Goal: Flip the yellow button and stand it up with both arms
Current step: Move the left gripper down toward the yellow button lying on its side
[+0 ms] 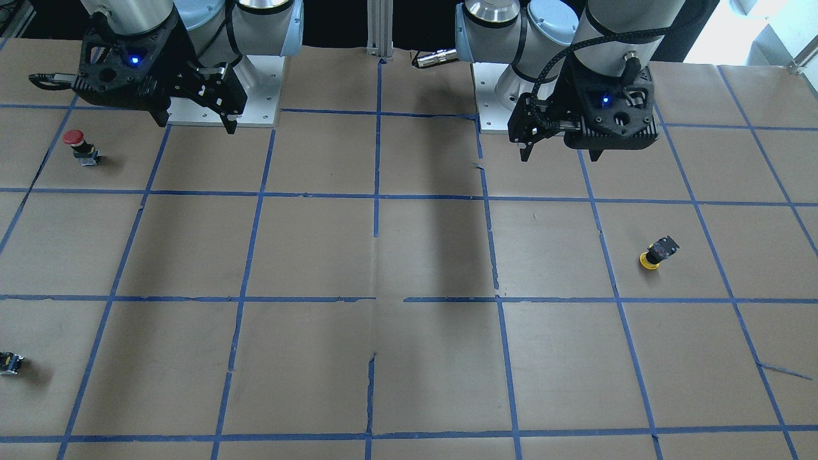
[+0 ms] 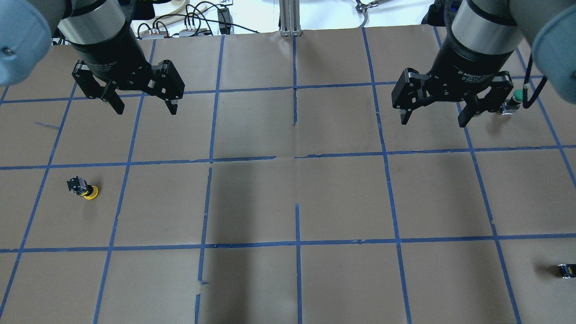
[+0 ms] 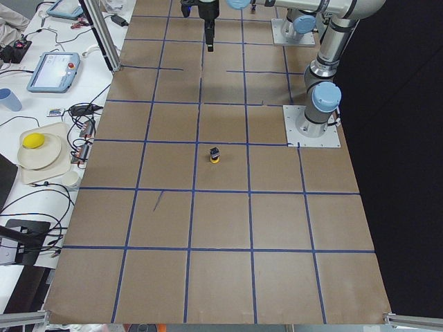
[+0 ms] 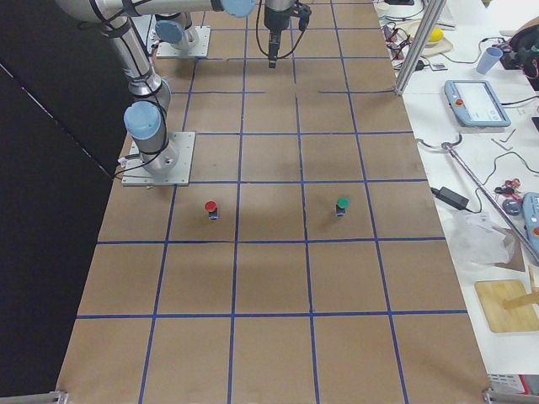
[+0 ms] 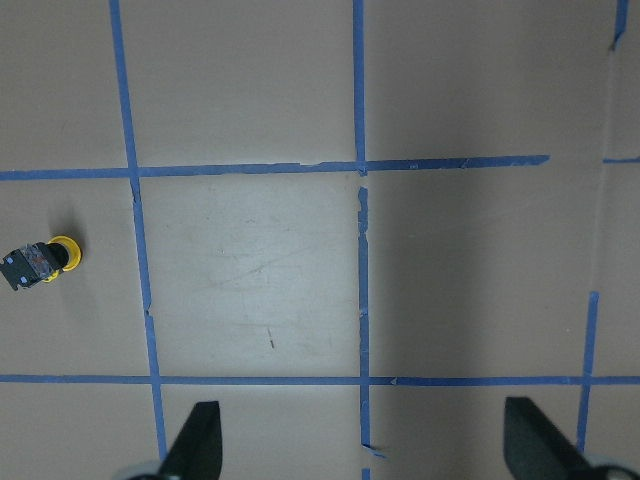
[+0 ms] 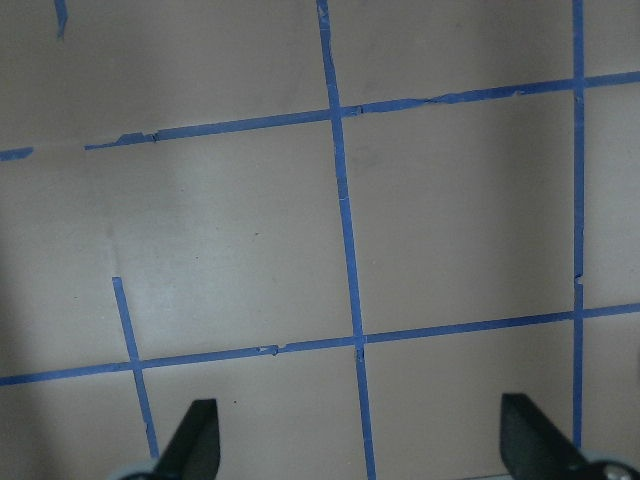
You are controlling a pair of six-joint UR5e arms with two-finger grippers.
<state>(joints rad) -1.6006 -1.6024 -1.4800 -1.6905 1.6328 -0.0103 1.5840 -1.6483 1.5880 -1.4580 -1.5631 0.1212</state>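
Nothing is done yet: the yellow button (image 2: 83, 188) sits cap-down at mid-left; my left pincer (image 2: 146, 110) and right pincer (image 2: 433, 121) hang open, empty.

Even overhead light, sharp focus, soft arm shadows across the brown table (image 2: 342, 198).

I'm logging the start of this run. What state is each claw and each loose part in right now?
Left black two-finger claw: open, empty, raised.
Right black two-finger claw: open, empty, raised.
Yellow-capped push-button: upside down, resting on its cap, untouched.
Red-capped push-button: upright, cap on top.
Green-capped push-button: upright, cap on top.
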